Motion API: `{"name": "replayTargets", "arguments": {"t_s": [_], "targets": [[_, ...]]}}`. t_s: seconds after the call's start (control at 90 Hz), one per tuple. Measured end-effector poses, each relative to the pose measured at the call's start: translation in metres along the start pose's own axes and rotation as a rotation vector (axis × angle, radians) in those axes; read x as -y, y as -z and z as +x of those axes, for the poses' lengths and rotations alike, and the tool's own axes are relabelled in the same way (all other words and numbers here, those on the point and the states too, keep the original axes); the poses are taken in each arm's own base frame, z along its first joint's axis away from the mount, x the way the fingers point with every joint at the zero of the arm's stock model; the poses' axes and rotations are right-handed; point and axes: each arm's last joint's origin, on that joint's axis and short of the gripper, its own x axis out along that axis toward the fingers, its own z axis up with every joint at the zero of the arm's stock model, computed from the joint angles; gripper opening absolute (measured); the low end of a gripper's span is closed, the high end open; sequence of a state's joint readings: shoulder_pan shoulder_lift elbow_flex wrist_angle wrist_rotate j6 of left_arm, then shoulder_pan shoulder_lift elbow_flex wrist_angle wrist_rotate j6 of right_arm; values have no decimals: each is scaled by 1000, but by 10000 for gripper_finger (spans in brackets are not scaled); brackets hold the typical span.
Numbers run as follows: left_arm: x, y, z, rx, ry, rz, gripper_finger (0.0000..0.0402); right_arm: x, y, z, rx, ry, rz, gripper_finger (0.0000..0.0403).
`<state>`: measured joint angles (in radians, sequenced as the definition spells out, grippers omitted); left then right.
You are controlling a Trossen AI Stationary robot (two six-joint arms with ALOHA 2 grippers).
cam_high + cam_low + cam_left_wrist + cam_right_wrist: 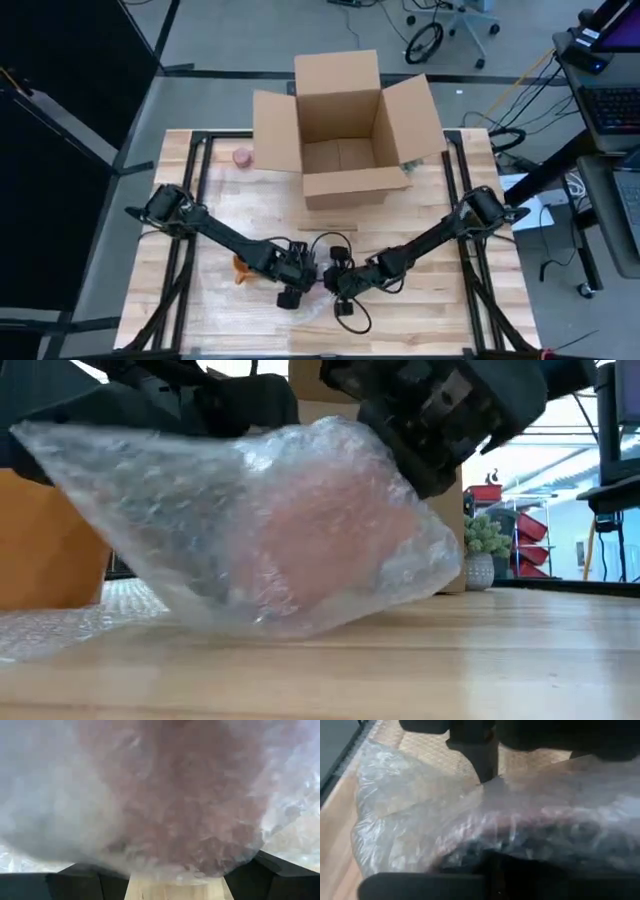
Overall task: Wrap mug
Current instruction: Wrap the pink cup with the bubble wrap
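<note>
The mug (335,530) is being seen only as a pinkish mass inside a sheet of bubble wrap (200,510); its handle and rim are not being resolved. The bundle is being held at the front middle of the bench (440,320), tilted, with its lower edge touching the wood in the low view. Loose wrap is trailing flat on the bench beside it.

Both arms are being brought together over the bundle. The left pincer (292,285) is being pressed close against the wrapped mug; in its wrist view the 2 dark fingers (75,882) are showing apart at either side, with the bundle (170,820) filling the space ahead. Whether they are gripping the film is not being shown: cannot tell. The right pincer (340,285) is sitting just beside the left, over the wrap (420,820); its state cannot be told either.

Handling judgement: the mug is being taken as rigid, moderately heavy and breakable; the wrap as light, soft, springy and slippery, likely to unroll if released. Hold is best being taken through the film on the mug's body, not on loose film alone, so that the mug is not sliding out.

An open cardboard box (340,130) is standing at the rear of the bench, well apart.
</note>
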<state>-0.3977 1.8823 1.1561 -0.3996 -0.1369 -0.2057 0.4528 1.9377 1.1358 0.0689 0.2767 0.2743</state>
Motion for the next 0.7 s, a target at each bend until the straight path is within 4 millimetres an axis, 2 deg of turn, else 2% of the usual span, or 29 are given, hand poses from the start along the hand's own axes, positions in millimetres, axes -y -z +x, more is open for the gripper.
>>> {"name": "replayTargets", "arguments": {"t_s": [0.256, 0.378, 0.5, 0.611, 0.7], "targets": [[0, 0, -1, -6, 10, 1, 255, -5, -6, -16, -6, -11, 0, 143], [0, 1, -1, -12, 14, 1, 255, -4, -8, -20, -12, -19, -1, 175], [0, 0, -1, -9, 16, 2, 255, -4, -7, -24, -38, -47, -13, 175], [3, -3, -3, 10, -8, 10, 255, -5, -8, -24, -50, -59, -17, 157], [8, -5, -4, 55, -44, 24, 255, -6, -18, -27, -75, -68, -29, 138]]}}
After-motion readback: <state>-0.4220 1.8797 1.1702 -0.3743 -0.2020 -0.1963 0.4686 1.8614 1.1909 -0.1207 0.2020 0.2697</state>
